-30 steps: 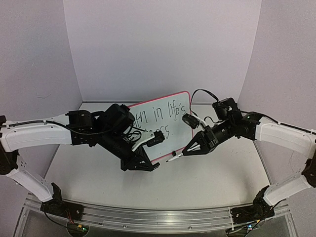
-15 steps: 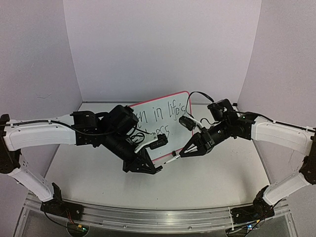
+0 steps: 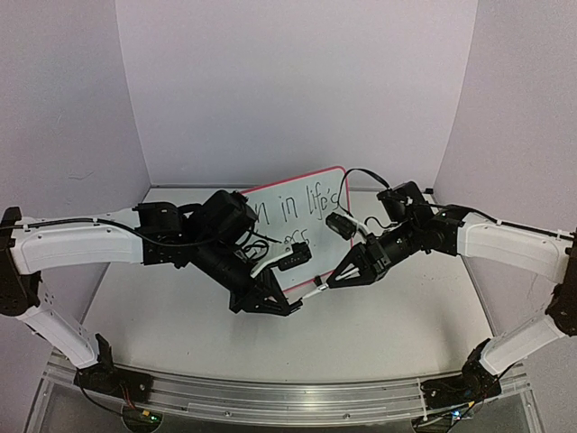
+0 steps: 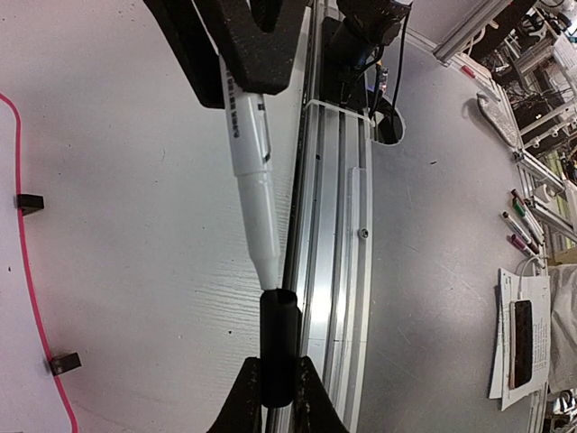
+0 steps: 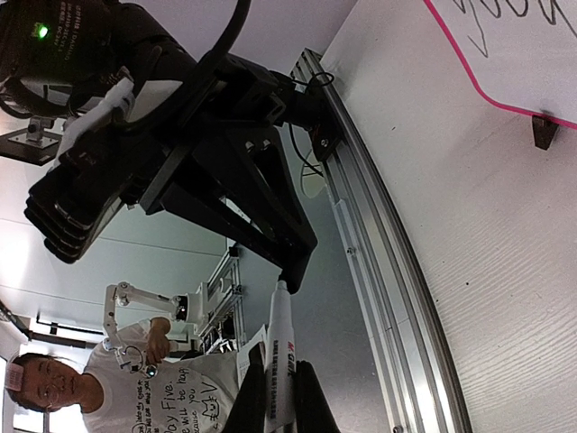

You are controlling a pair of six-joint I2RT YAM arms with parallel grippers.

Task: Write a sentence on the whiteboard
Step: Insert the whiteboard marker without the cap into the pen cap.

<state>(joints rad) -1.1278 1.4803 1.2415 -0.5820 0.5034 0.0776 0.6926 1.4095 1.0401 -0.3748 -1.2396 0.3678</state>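
The whiteboard (image 3: 302, 212), pink-framed and bearing handwriting, leans up at the middle back; its frame edge (image 4: 25, 225) and a clip foot (image 5: 544, 131) also show. In front of it my left gripper (image 3: 290, 307) is shut on a black marker cap (image 4: 277, 347). My right gripper (image 3: 332, 281) is shut on a white marker (image 5: 281, 356). The marker (image 4: 252, 180) points straight at the cap, its narrow tip at the cap's open mouth. Both wrist views show the two grippers nose to nose, low over the table.
An aluminium rail (image 3: 270, 397) runs along the table's near edge, with both arm bases on it. Lilac walls close in the back and sides. Beyond the rail lies a bench with loose markers (image 4: 521, 221) and papers (image 4: 523, 334).
My left gripper with the cap has slid right toward the marker. The right gripper edged left at first. The gap between marker tip and cap has closed.
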